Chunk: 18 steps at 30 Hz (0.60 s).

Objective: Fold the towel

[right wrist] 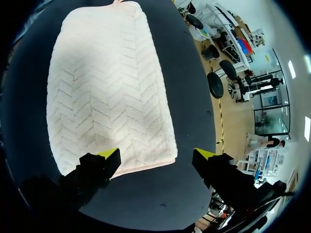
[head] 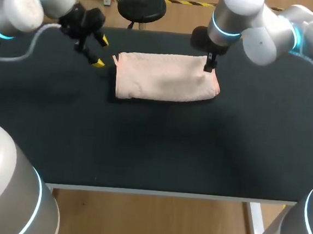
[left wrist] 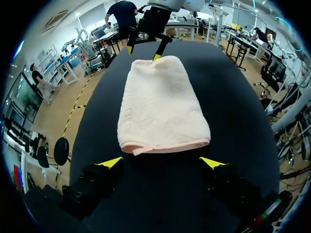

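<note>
Refer to the head view for the overall layout. The towel [head: 165,78] lies folded into a flat rectangle on the far half of the black table [head: 153,149], its long sides running left to right. The left gripper [head: 101,51] stands just beside the towel's left end. The right gripper [head: 209,64] stands at the towel's far right corner. In this view only a dark finger of it shows, and you cannot tell its spread.

Consult the left wrist view for the left gripper [left wrist: 162,162]. Its fingers stand wide apart and hold nothing. The towel [left wrist: 163,104] lies just ahead of them, its rounded, hemmed near end apart from both tips. This view also shows the right gripper [left wrist: 143,52] at the towel's far end, both yellow tips spread. One tip is at the towel's edge and the other off to the side above the table. You cannot tell whether it touches the cloth.

Consult the right wrist view for the right gripper [right wrist: 156,154]. Its fingers are spread and grip nothing. One tip sits over the near edge of the towel [right wrist: 109,92], and the other is beside the towel, over bare table. This view alone shows the herringbone weave of the cloth.
</note>
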Each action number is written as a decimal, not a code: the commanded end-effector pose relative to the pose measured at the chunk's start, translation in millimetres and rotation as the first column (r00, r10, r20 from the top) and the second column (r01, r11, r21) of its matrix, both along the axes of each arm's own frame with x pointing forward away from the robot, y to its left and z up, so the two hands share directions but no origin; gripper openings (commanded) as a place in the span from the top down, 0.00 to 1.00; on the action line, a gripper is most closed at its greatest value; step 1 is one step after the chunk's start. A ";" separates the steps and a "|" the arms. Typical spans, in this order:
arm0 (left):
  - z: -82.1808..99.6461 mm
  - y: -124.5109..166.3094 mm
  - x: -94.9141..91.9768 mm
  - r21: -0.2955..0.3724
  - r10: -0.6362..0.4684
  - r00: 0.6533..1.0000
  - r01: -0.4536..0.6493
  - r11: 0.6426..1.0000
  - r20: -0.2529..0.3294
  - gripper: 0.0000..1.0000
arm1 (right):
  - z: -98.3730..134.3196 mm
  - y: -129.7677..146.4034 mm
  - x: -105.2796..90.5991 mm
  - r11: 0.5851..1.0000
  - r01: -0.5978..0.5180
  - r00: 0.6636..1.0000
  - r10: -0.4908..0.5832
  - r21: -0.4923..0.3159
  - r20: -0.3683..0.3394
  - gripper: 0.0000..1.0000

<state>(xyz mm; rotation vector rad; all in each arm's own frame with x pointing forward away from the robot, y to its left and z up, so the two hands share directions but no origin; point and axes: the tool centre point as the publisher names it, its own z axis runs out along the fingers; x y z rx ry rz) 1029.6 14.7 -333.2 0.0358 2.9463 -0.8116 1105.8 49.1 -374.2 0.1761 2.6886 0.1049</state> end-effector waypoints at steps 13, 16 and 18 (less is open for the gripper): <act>-22.4 14.7 -29.5 -0.153 -0.069 0.998 0.069 0.986 0.005 0.00 | 24.5 -2.2 -26.8 0.982 -0.123 0.992 0.125 -0.140 0.006 0.00; -22.4 14.7 -29.5 -0.153 -0.069 0.998 0.069 0.986 0.005 0.00 | 24.5 -2.2 -26.8 0.982 -0.123 0.992 0.125 -0.140 0.006 0.00; -22.4 14.7 -29.5 -0.153 -0.069 0.998 0.069 0.986 0.005 0.00 | 24.5 -2.2 -26.8 0.982 -0.123 0.992 0.125 -0.140 0.006 0.00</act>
